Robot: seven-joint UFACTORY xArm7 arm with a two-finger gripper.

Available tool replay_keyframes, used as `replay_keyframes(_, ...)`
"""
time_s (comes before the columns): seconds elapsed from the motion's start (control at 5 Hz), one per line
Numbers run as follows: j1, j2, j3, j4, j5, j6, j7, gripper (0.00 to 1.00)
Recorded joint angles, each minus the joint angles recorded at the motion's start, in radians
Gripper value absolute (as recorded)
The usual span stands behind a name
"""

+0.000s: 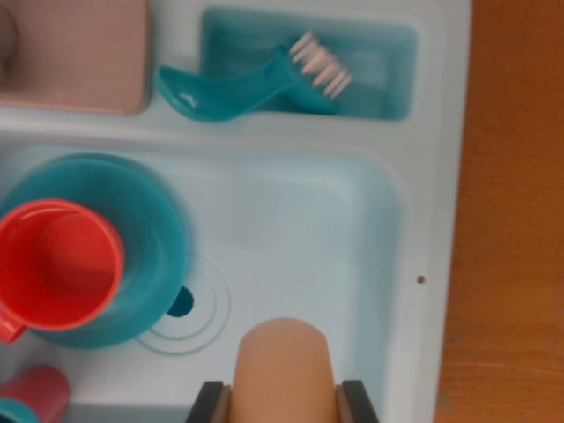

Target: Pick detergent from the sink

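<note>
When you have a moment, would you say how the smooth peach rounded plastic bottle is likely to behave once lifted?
The peach rounded plastic bottle looks smooth and glossy, so it may slip between the dark gripper fingers flanking it. Its curved sides suggest it could twist or roll if squeezed off-centre. It seems stiff; its weight cannot be judged.

Single wrist view, you look straight down, close over the sink. Basin fills the centre; gripper cuts in at 6 o'clock. Brush tray lies toward 12, wooden counter runs down the 3 o'clock edge. Focus soft throughout.
</note>
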Motion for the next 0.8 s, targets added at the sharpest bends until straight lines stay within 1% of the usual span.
replay_keyframes(0.2, 0.0000, 0.000, 0.000, 0.000, 0.0000, 0.000, 0.000, 1.00)
replay_keyframes(0.4, 0.0008, -0.007, 0.001, 0.038, 0.0006, 0.045, -0.004, 1.00)
replay_keyframes(0.6, 0.0008, -0.007, 0.001, 0.038, 0.0006, 0.045, -0.004, 1.00)
replay_keyframes(0.8, 0.0017, -0.016, 0.001, 0.079, 0.0013, 0.094, -0.008, 1.00)
